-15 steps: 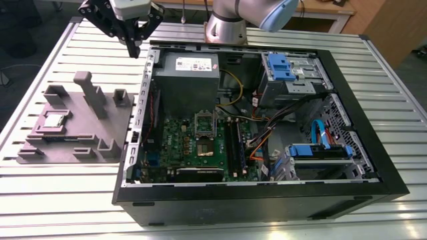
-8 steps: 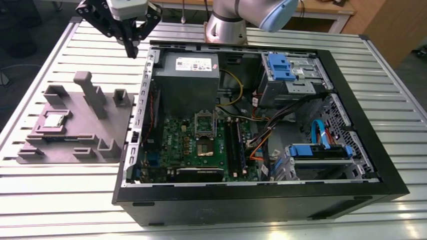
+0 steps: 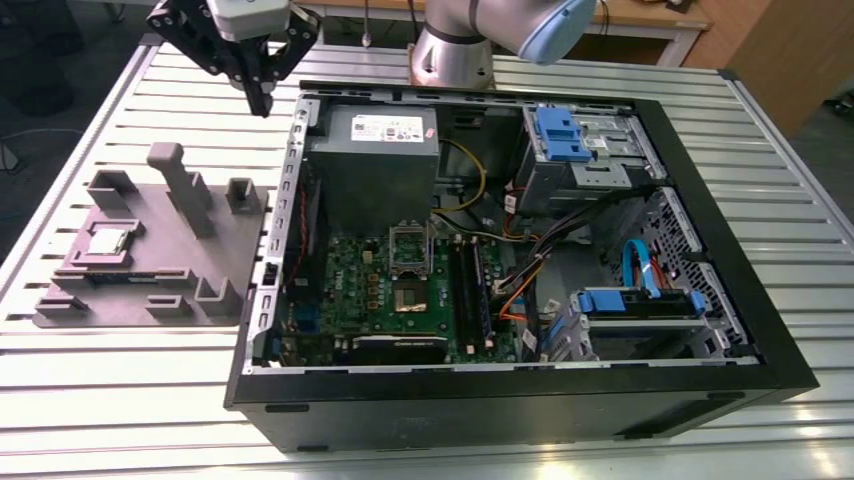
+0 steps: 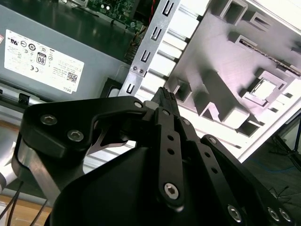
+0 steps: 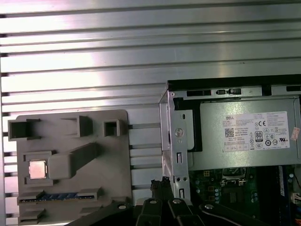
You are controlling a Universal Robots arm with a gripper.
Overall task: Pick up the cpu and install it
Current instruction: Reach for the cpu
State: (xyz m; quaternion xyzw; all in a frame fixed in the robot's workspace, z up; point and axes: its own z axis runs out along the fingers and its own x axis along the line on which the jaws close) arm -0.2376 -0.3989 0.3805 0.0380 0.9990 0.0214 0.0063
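The cpu (image 3: 107, 240), a small silver square chip, lies flat in a recess of the grey holder block (image 3: 200, 270) on the table, at the exterior view's left of the open computer case. It also shows in both wrist views, cpu (image 5: 37, 169) and cpu (image 4: 265, 89). My gripper (image 3: 258, 100) hangs above the table near the case's back left corner, well away from the cpu, shut with nothing in it. Its black fingertips (image 5: 162, 184) sit close together beside the case's metal edge. The motherboard (image 3: 400, 290) lies inside the case, with its socket (image 3: 407, 248) uncovered.
A grey power supply (image 3: 380, 130) with a white label fills the case's back left. Blue drive brackets (image 3: 567, 135) and cables (image 3: 534, 250) occupy the right side. A blue memory stick (image 5: 56, 197) lies in the holder block, which has upright posts (image 3: 180, 185). The slatted table (image 3: 120, 400) surrounds it all.
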